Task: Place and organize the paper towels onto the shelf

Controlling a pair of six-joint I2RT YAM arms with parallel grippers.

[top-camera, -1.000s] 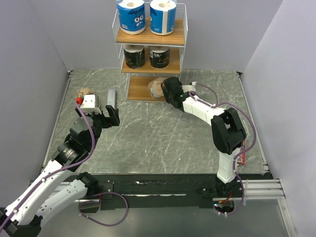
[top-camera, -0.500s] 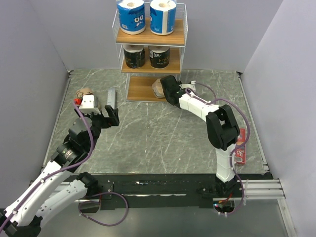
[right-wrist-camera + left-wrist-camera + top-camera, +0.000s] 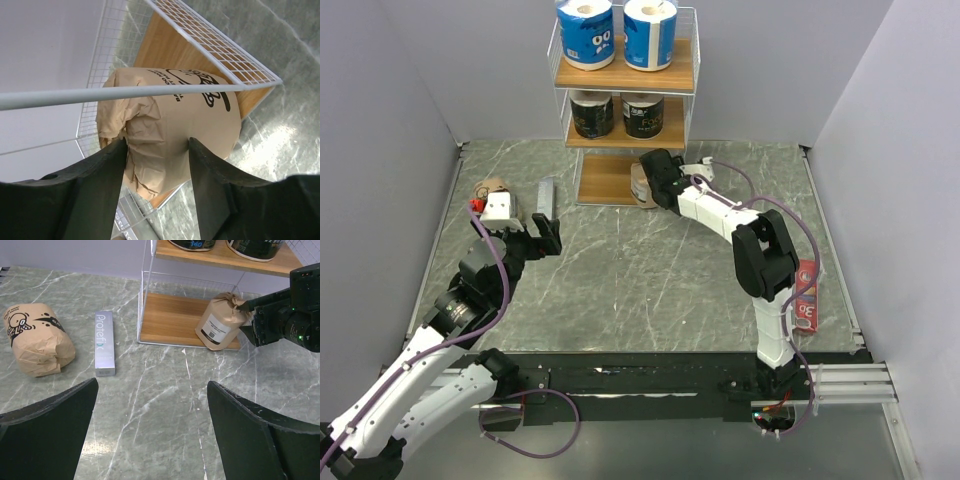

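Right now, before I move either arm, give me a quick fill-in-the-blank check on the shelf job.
The right tool is opening by a kraft roll at the shelf's ___ tier.
The black rolls sit on the ___ tier.
The left tool is ___ and holds nothing.
Missing: bottom; middle; open.

The left arm point(image 3: 470, 290) is reaching from its near-left base toward the far side, with the elbow bent and the wrist pitched forward and down. The left pincer point(image 3: 152, 385) is hovering with its two fingers point(image 3: 45, 430) spread wide apart.

The right arm point(image 3: 765, 265) is rising from its near-right base, and its forearm is stretching toward the far centre and leftward. The right pincer point(image 3: 157, 145) is opening its fingers point(image 3: 100, 185) at the crumpled end of a kraft paper towel roll point(image 3: 170, 115).
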